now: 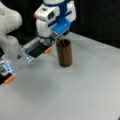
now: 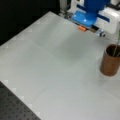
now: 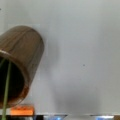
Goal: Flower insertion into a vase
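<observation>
Wrist view: vase (image 3: pixel 22 62) (brown, upright) holds green stem (image 3: pixel 6 92) — tool above.

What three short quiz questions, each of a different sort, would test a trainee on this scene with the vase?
1. True or false: the vase lies on its side on the table.
2. Where does the green stem sit? A) flat on the table B) inside the vase C) beside the orange tab
3. Fill in: in a front view the hand is just above the vase's ____.

Key: 1 false, it stands upright. 2 B. 3 rim.
</observation>
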